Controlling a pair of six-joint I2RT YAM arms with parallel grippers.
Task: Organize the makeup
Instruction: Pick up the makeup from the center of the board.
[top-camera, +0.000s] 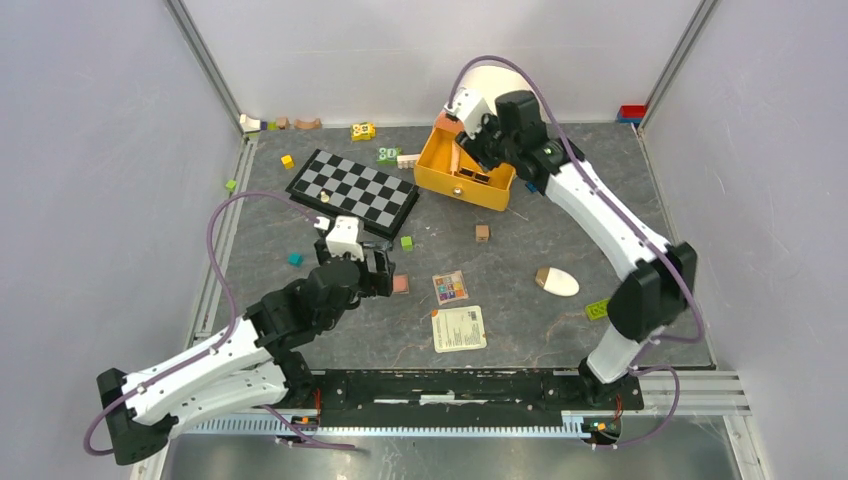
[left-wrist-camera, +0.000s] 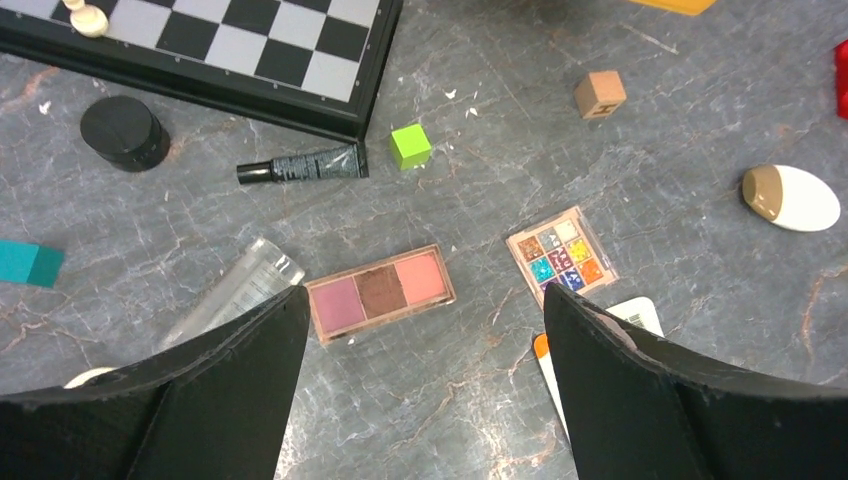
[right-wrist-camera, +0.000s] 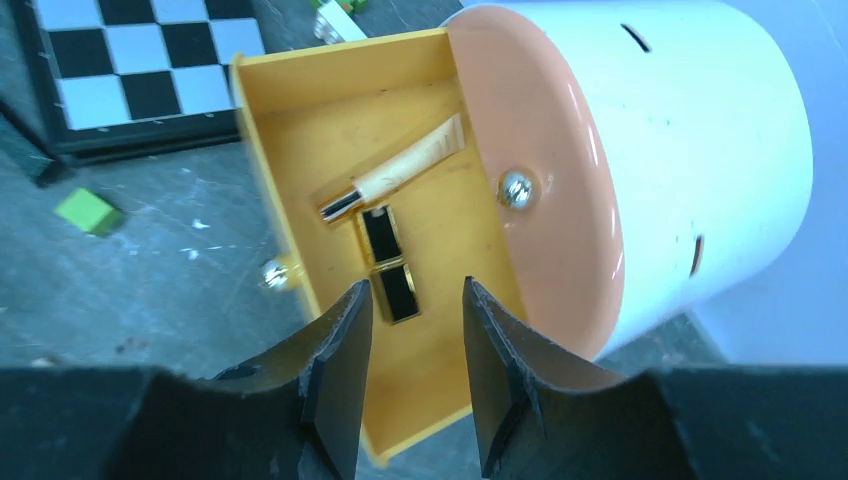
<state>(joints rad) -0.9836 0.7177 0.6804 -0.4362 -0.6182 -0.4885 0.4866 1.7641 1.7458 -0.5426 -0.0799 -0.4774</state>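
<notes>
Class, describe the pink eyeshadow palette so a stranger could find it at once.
Start at the chessboard along the top. Below its corner, past the green cube, lies the pink palette. It is long with three plain pans; the multicolour palette beside it is squarer with many small pans.

Chessboard (top-camera: 352, 190) at ten o'clock on table (top-camera: 540, 335); drawer (top-camera: 468, 187) at one, tube (right-wrist-camera: 410, 168) inside; small palette (top-camera: 450, 287) centre, makeup sponge (top-camera: 557, 281) at its three, leaflet (top-camera: 459, 328) at six.
</notes>
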